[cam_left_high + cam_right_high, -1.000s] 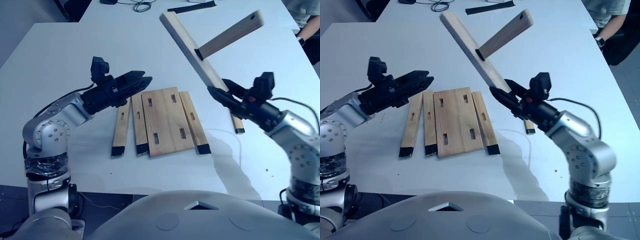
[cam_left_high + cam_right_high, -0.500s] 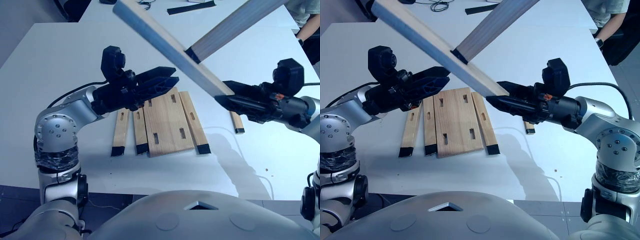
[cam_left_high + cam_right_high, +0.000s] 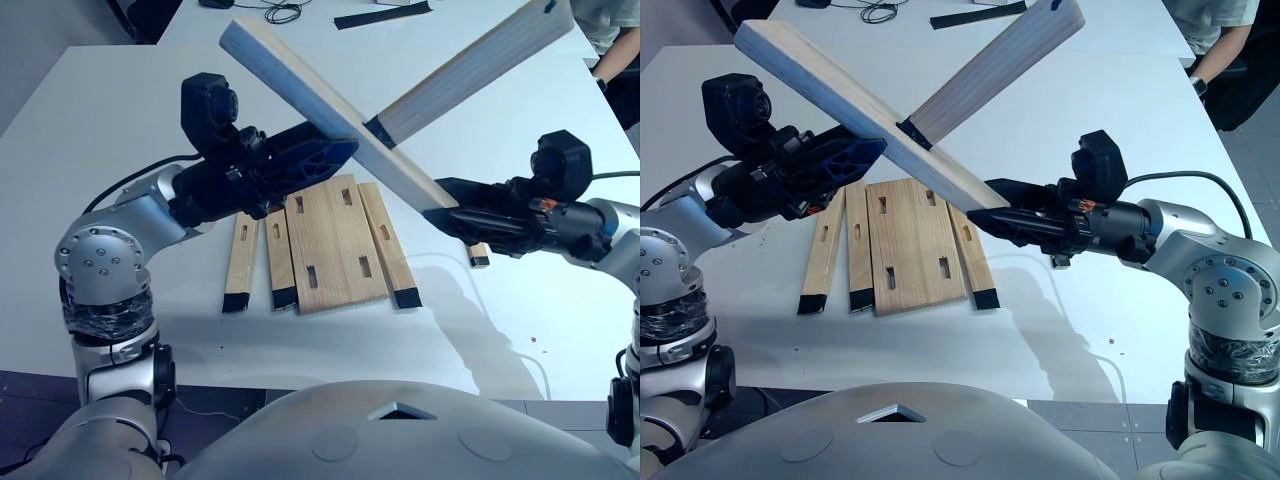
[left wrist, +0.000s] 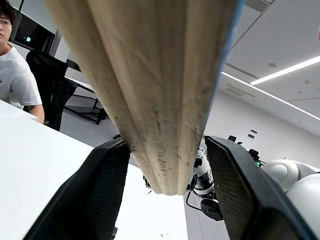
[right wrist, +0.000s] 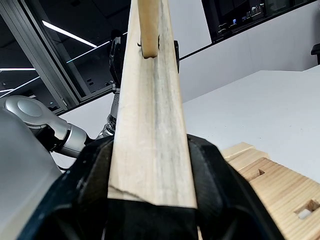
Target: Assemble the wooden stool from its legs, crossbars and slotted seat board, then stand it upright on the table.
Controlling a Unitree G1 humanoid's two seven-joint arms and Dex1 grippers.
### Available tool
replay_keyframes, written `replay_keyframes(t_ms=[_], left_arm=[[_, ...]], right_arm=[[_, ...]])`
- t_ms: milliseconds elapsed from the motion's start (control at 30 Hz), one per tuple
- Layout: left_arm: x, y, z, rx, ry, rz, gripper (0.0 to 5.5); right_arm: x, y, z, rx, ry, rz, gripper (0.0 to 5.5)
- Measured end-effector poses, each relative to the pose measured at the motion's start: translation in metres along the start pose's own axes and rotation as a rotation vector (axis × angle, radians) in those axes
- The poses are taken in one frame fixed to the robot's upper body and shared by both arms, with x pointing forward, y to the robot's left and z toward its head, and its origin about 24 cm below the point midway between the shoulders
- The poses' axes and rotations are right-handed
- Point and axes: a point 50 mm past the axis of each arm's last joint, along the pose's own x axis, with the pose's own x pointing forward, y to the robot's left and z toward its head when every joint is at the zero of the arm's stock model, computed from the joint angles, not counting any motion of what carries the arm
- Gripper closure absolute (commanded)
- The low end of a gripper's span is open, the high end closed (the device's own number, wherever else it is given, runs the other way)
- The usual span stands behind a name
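Right pincer (image 3: 436,200) clamped on joined leg-and-crossbar piece (image 3: 300,72), left pincer (image 3: 343,152) beside it, grip unclear

The right gripper (image 3: 437,198) covers the lower end of the raised leg (image 3: 330,105) clamped in it. Just behind that gripper a loose piece (image 3: 478,255) on the table shows only its dark tip. Under the left gripper (image 3: 345,152) the far ends of two flat legs (image 3: 240,255) are hidden. In both wrist views the raised leg runs out past the edge, beyond the gripper.
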Motion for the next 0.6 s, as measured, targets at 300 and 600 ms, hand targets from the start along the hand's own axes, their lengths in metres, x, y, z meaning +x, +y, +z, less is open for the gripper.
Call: replay_keyframes(t_ms=[300,600], left_arm=[[0.0045,0.0019,-0.0011,-0.003,0.007,0.005,2.80],[0.0027,-0.0026,-0.0081,0.032,0.038,-0.018,3.45]], right_arm=[[0.0035,-0.0002,-0.0064,0.004,0.068,0.029,3.44],[0.0059,-0.0006,-0.0075,-0.002,0.092,0.044,3.44]])
